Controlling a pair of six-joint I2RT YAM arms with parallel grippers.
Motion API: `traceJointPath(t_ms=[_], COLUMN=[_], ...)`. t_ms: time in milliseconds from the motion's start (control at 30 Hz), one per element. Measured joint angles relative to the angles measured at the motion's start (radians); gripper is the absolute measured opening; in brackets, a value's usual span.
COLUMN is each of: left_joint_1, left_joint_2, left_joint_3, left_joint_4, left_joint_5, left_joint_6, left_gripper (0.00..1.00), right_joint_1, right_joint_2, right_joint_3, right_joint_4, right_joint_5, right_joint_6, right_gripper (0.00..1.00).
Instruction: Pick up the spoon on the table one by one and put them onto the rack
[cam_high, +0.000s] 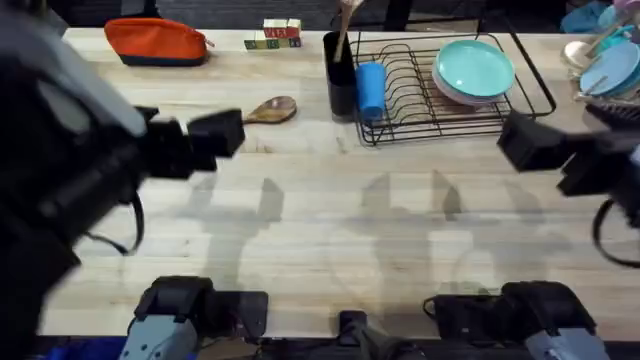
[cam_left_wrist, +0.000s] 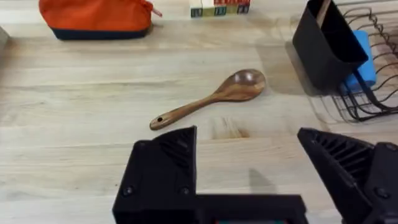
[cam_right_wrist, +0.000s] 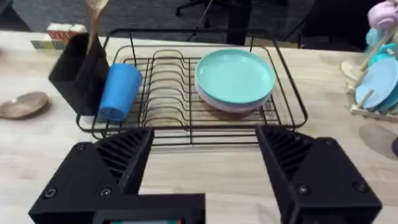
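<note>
Left gripper (cam_left_wrist: 245, 180) wide open, holding nothing, hovering over the table (cam_high: 330, 230) just short of 1 spoon (cam_left_wrist: 211, 98). That spoon lies flat beside the rack (cam_high: 440, 90), bowl toward its black utensil cup (cam_high: 340, 75), not touching it. Another spoon (cam_high: 346, 22) stands upright in the cup. Right gripper (cam_right_wrist: 202, 171) also wide open and empty, in front of the rack
</note>
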Motion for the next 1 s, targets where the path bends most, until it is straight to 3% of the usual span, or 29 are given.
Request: traceJointPath(t_ms=[67, 100, 300, 433, 667, 1000], left_joint_1=[0.0, 0.0, 0.0, 0.0, 0.0, 0.0], left_joint_2=[0.077, 0.187, 0.347, 0.413, 0.443, 0.465], left_joint_3=[0.071, 0.174, 0.314, 0.367, 0.385, 0.387], left_joint_4=[-0.038, -0.08, -0.1, -0.101, -0.115, -0.188], left_joint_5=[0.0, 0.0, 0.0, 0.0, 0.002, 0.004], left_joint_6=[0.0, 0.0, 0.001, 0.001, 0.021, 0.312], left_gripper=[0.993, 0.992, 0.993, 0.993, 0.994, 0.992], right_joint_1=[0.0, 0.0, -0.002, -0.002, -0.002, -0.002], right_joint_2=[0.064, 0.158, 0.312, 0.372, 0.406, 0.405], right_joint_3=[0.075, 0.183, 0.367, 0.43, 0.438, 0.438], right_joint_4=[-0.042, -0.099, -0.195, -0.227, -0.236, -0.235], right_joint_5=[0.0, 0.0, 0.0, -0.001, -0.008, -0.008], right_joint_6=[0.0, 0.0, 0.0, 0.0, 0.0, 0.0], right_gripper=[0.996, 0.996, 0.996, 0.996, 0.995, 0.996])
